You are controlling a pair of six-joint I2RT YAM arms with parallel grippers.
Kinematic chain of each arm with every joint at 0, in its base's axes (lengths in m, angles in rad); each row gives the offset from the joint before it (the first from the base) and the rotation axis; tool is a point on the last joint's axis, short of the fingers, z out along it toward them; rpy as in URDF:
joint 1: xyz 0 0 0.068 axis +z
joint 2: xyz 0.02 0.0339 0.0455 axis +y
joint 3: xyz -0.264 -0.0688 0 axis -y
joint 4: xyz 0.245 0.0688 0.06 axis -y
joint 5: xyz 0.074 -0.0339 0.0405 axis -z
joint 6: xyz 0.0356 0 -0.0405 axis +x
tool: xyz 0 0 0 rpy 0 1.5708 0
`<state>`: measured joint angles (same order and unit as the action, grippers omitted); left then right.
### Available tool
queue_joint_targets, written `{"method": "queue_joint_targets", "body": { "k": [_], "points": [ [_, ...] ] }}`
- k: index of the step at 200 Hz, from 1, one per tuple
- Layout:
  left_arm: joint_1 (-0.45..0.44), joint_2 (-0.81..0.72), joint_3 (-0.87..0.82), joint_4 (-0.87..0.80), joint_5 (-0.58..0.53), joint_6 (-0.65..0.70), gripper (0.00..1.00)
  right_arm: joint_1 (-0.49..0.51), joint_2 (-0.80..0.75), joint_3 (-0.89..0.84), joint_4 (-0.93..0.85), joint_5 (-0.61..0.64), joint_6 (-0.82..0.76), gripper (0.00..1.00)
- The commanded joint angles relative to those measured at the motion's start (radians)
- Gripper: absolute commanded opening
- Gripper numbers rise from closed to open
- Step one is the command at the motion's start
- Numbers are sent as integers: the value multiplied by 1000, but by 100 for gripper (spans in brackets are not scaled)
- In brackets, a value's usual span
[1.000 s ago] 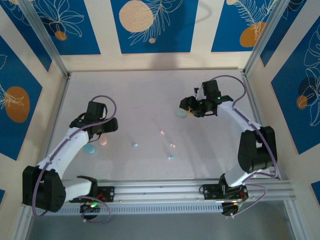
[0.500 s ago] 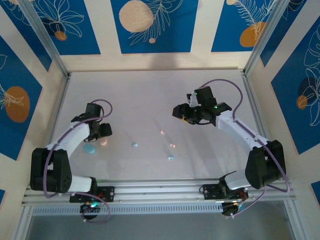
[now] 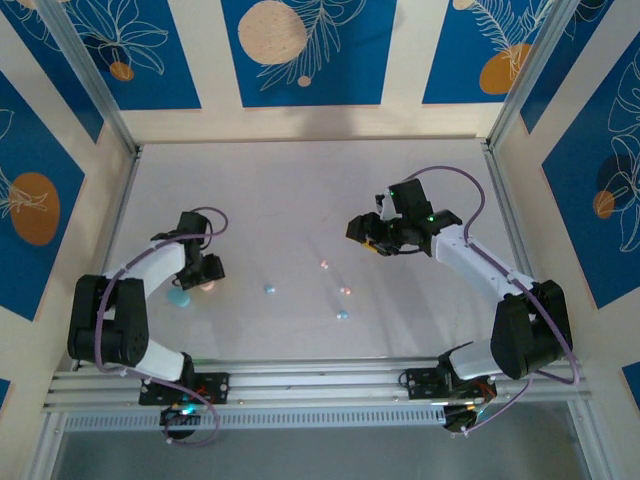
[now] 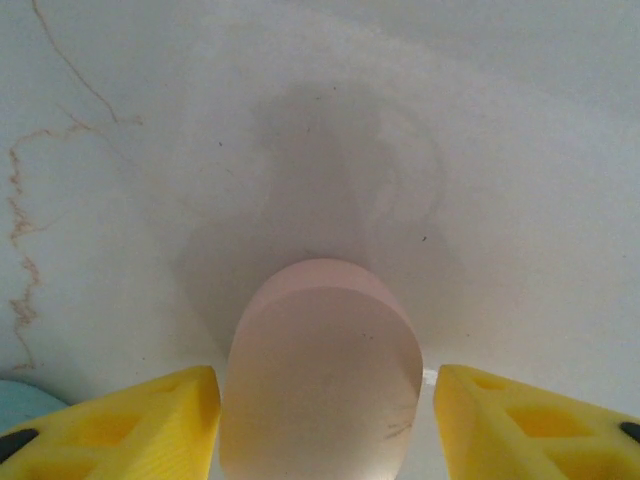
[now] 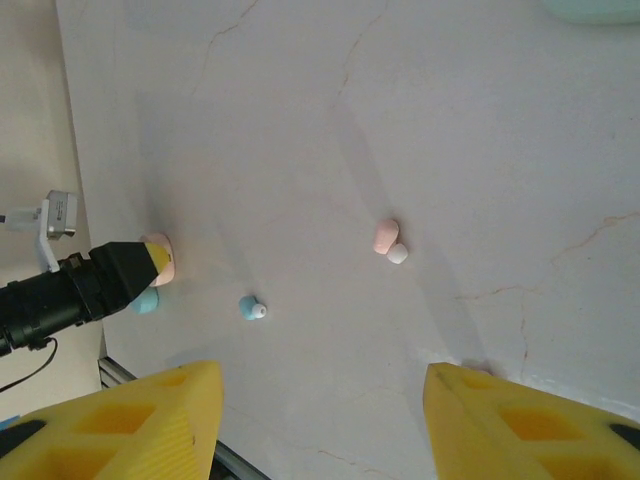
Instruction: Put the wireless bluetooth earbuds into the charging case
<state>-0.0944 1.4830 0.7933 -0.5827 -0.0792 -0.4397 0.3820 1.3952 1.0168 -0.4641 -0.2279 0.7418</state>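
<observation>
Since the left gripper straddles the pink charging case with one yellow finger touching its side and the other just short of it, nothing is clamped yet. The squeeze should probably centre on the case so it neither skids nor tips. A pink earbud and a blue earbud lie loose to the right of that case. The right gripper, spread and empty, hangs farther right.
</observation>
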Motion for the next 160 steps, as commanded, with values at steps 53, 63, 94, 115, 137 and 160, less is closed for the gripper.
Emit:
{"method": "queue_joint_targets", "body": {
  "k": [53, 63, 94, 115, 137, 160],
  "points": [
    [12, 41, 1, 14, 50, 7, 47, -4, 1, -14, 3, -25, 14, 57],
    [12, 42, 3, 15, 64, 12, 44, -5, 1, -15, 3, -26, 13, 57],
    [-1, 21, 19, 29, 166, 47, 32, -16, -5, -25, 9, -38, 16, 57],
    [-33, -34, 30, 75, 290, 68, 30, -31, -14, -37, 23, -59, 27, 57],
    [-89, -116, 46, 135, 374, 113, 30, -47, -31, -48, 37, -90, 38, 57],
    [-137, -208, 55, 227, 529, 194, 28, -66, -63, -55, 39, -127, 55, 56]
  ]
}}
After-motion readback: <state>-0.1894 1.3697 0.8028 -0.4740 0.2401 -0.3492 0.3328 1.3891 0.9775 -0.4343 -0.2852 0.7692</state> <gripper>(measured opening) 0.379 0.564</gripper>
